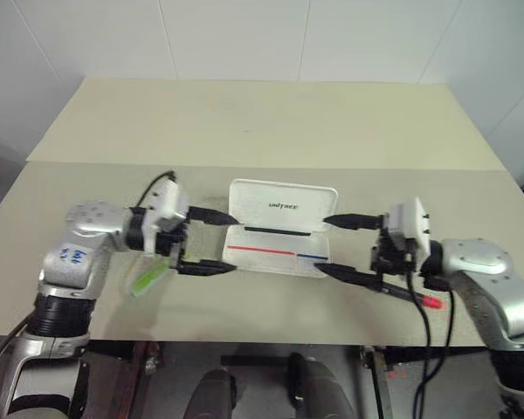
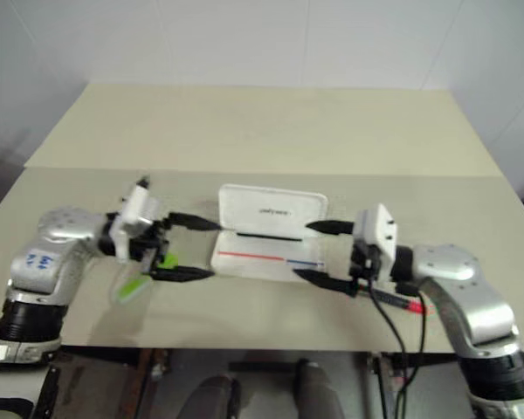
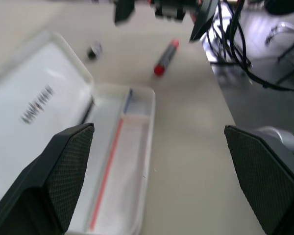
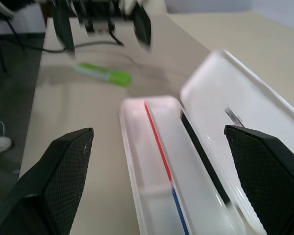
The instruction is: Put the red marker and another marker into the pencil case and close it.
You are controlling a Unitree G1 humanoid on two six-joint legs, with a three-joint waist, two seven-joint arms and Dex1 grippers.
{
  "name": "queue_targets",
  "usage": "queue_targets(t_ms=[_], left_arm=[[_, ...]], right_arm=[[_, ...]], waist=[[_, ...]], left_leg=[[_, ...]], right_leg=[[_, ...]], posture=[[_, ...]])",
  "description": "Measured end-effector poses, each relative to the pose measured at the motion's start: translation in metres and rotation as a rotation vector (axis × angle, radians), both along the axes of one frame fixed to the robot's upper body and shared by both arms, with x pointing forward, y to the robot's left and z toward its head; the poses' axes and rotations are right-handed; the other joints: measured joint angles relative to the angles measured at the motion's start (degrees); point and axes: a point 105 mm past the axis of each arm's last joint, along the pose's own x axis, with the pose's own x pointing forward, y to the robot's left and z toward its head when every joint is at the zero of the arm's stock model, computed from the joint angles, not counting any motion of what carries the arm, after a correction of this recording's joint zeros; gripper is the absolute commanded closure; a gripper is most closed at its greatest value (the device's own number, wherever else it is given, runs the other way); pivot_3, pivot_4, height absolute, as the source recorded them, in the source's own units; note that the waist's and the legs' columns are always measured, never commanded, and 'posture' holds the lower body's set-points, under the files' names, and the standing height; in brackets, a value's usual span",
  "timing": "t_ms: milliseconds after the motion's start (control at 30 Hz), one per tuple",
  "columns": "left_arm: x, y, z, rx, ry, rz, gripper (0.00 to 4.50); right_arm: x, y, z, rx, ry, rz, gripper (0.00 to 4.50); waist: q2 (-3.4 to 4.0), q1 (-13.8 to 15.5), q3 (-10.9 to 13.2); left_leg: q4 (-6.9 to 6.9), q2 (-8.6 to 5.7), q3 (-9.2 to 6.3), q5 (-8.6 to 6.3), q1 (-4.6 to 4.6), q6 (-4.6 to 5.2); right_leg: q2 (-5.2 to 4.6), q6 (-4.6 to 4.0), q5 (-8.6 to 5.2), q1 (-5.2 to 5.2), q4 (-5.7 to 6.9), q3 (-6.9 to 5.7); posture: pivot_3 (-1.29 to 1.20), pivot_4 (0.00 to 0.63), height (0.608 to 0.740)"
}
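I see the pencil case lying open near the front edge of the table, lid tipped up and back, tray towards me. Grey lettering sits on the inside of the lid; it looks like a brand word, possibly "unitree", but I cannot read it with certainty in either head view, and in the left wrist view it is blurred. Inside the tray I note a thin red stripe, a short blue one in line with it, and a black stripe along the hinge side. No marker lies in the tray.

Left gripper: fingers spread wide, holding nothing, pointing across at the case's left end, one finger near the lid corner, the other by the tray's front corner. I cannot tell whether either touches the plastic.

Right gripper: also spread wide and empty, pointing in at the case's right end, mirrored to the left one.

The green highlighter lies on the table to the left of the case, beneath the left wrist, well outside the tray. The red marker lies on the table to the right of the case, under the right forearm and its cables; its red end shows near the front edge. A small dark object sits on the table to the right of the case; I cannot identify it.
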Motion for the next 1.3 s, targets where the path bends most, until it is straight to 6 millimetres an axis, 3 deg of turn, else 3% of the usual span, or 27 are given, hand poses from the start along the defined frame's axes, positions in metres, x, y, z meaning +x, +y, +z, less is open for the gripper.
queue_targets(t_ms=[133,300,700,900,1000,1300], left_arm=[[-0.004,0.016,-0.001,-0.002,0.02,-0.015,0.04],[-0.012,0.023,0.0,0.031,0.03,-0.051,0.04],[-0.008,0.045,0.005,0.112,0.012,0.013,0.04],[-0.007,0.047,0.007,0.115,0.0,0.018,0.04],[-0.007,0.047,0.007,0.116,-0.002,0.019,0.0],[-0.004,0.048,0.014,0.115,-0.053,0.021,0.0]], right_arm=[[-0.007,-0.035,-0.015,-0.064,0.095,-0.08,0.0],[-0.012,-0.065,-0.03,-0.1,0.192,-0.143,0.0],[-0.01,-0.113,-0.076,-0.187,0.346,-0.229,0.0],[-0.007,-0.127,-0.087,-0.221,0.351,-0.253,0.0],[-0.007,-0.128,-0.09,-0.224,0.336,-0.251,0.83],[-0.004,-0.124,-0.094,-0.197,0.312,-0.253,3.89]], waist=[[0.0,-0.05,0.0],[0.0,-0.31,0.0],[0.0,-0.33,0.0],[0.0,-0.26,0.01],[0.0,-0.27,0.0],[0.0,-0.3,0.0]], left_leg=[[0.0,0.0,0.03,0.0,0.0,0.0],[0.0,0.02,0.11,0.0,0.06,0.0],[0.02,0.02,0.17,0.01,0.07,0.01],[0.02,0.02,0.17,0.01,0.08,0.01],[0.02,0.02,0.16,0.01,0.09,0.01],[0.02,0.02,0.16,0.0,0.1,0.0]], right_leg=[[0.01,0.0,0.0,0.01,-0.06,0.01],[0.01,-0.1,-0.06,0.1,-0.2,0.07],[0.03,-0.09,-0.05,0.11,-0.22,0.11],[0.03,-0.04,-0.03,0.11,-0.19,0.11],[0.03,0.0,0.0,0.11,-0.18,0.1],[0.03,0.03,0.02,0.11,-0.17,0.11]], posture=[[0.0,0.15,0.74],[0.0,0.15,0.74],[0.0,0.15,0.74],[0.0,0.15,0.74],[0.0,0.15,0.74],[0.0,0.15,0.74]])
